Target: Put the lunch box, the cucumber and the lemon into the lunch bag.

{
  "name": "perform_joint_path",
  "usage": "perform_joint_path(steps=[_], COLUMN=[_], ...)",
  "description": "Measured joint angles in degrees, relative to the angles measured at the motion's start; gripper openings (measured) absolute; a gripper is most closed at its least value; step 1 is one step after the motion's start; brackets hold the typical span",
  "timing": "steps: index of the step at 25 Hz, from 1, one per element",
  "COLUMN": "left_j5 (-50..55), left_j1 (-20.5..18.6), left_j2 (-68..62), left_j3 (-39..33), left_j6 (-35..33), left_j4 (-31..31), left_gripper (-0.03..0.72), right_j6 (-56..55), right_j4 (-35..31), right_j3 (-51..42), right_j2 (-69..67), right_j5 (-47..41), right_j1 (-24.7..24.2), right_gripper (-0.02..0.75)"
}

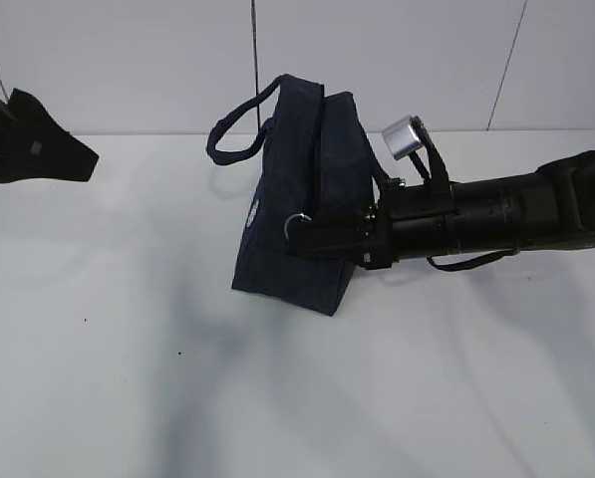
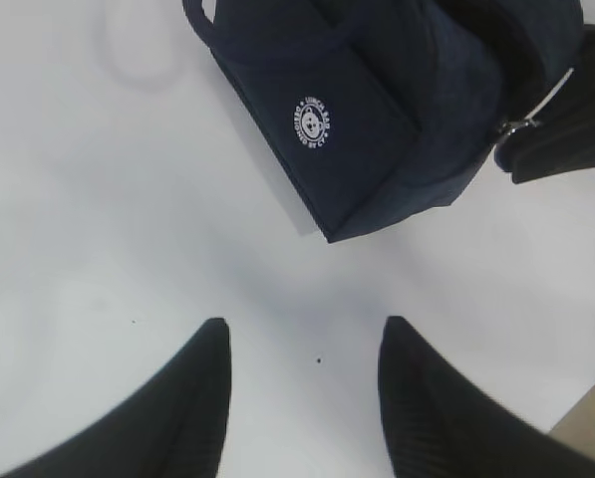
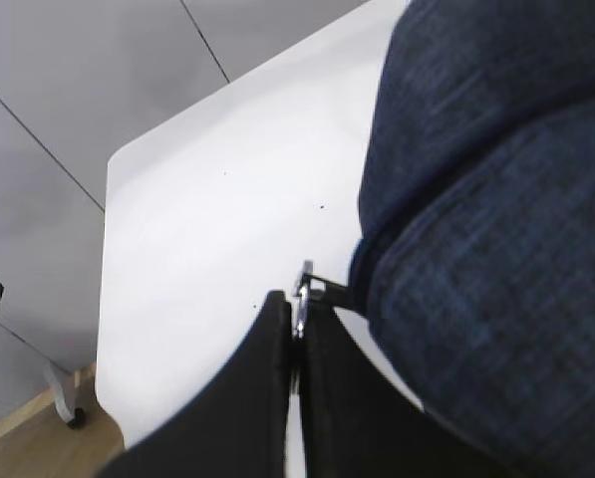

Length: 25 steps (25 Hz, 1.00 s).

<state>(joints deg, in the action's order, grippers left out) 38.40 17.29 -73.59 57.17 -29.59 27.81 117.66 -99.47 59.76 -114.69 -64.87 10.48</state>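
Note:
The dark navy lunch bag (image 1: 297,199) stands on the white table (image 1: 128,349), its round white logo (image 2: 314,124) facing the left wrist view. My right gripper (image 1: 307,237) reaches in from the right and is shut on the silver ring pull (image 3: 302,284) of the bag's zipper, at the bag's near end (image 3: 496,249). My left gripper (image 2: 305,334) is open and empty, held off the table at the far left (image 1: 73,159), well apart from the bag (image 2: 377,119). The lunch box, the cucumber and the lemon are not in view.
One bag handle (image 1: 237,129) loops out to the back left; the other (image 1: 476,261) hangs under my right arm. The table's rounded corner (image 3: 123,164) and edge show in the right wrist view, with floor (image 3: 38,428) beyond.

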Motion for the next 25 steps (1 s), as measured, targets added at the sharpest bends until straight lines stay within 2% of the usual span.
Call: perform_joint_path(steps=[13,25], left_j5=[-0.35,-0.7], left_j1=[0.0,0.0], left_j2=[-0.13,-2.78], left_j3=[-1.83,-1.83], left_j6=[-0.13,-0.13], left_j4=[0.0,0.0], left_gripper=[0.33,0.33], right_j6=[-3.94,-4.87], right_j4=[0.02,-1.21], right_j3=[6.24,7.47], right_j2=[0.13,0.27], right_j5=[0.0,0.0], right_j1=[0.0,0.0], right_gripper=[0.0,0.0])
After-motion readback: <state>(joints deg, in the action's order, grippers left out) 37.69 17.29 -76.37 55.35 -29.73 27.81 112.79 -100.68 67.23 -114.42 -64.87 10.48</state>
